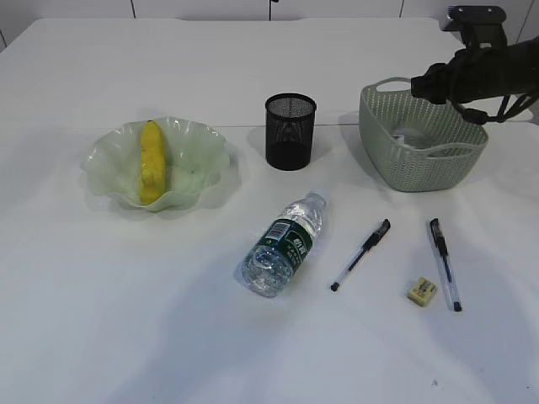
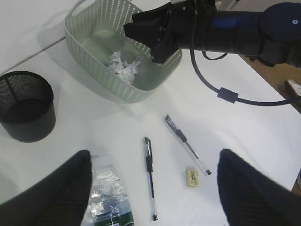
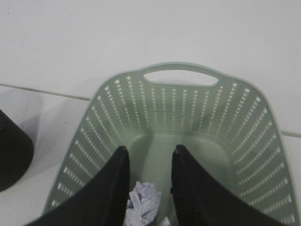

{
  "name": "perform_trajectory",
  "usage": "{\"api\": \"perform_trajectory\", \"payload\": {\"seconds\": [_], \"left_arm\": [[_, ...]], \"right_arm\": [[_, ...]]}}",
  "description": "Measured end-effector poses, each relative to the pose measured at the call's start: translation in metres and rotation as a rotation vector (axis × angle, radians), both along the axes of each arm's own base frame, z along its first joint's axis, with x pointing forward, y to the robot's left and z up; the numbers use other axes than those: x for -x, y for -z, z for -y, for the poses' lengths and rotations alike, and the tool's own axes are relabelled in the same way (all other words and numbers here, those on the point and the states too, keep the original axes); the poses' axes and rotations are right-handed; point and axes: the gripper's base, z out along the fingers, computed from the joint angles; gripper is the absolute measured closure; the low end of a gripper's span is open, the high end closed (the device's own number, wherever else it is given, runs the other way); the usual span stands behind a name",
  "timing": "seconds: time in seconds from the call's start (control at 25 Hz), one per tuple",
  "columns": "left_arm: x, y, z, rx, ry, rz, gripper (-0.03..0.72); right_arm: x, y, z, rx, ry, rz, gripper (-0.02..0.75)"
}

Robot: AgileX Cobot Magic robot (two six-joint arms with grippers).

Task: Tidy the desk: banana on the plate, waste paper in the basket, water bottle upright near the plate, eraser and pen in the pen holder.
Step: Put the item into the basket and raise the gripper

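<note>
Waste paper [image 2: 123,66] sits crumpled on basket [image 1: 381,156] floor, right under my right hand [image 3: 148,188]. Fingers parted a bit, nothing between them. Left hand [image 2: 150,188] wide open, empty, held high, back from bottle [image 1: 282,246].

Risk as I see it: bottle on its side, round, so sloppy grab rolls it into nearer pen [image 1: 360,255]. Right hand close to basket rim, could snag it moving away.

Bottle's long axis diagonal on counter [image 1: 126,320], cap toward pen holder [image 1: 290,130], base toward me. Banana [image 1: 152,162] on plate [image 1: 105,160]. Eraser [image 1: 422,291] touching or just beside second pen [image 1: 444,263].
</note>
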Motion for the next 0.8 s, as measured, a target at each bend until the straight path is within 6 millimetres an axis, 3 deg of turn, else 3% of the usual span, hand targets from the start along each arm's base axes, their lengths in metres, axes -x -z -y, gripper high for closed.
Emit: {"api": "perform_trajectory", "payload": {"seconds": [0.6,0.8], "left_arm": [[0.000,0.000,0.000,-0.002,-0.001,0.001,0.096],[0.000,0.000,0.000,-0.006,-0.003,0.003,0.096]], "right_arm": [[-0.002,-0.029,-0.011,-0.120,-0.084,0.011,0.464],[0.010,-0.066,-0.014,-0.064,-0.137,0.062,0.464]]}}
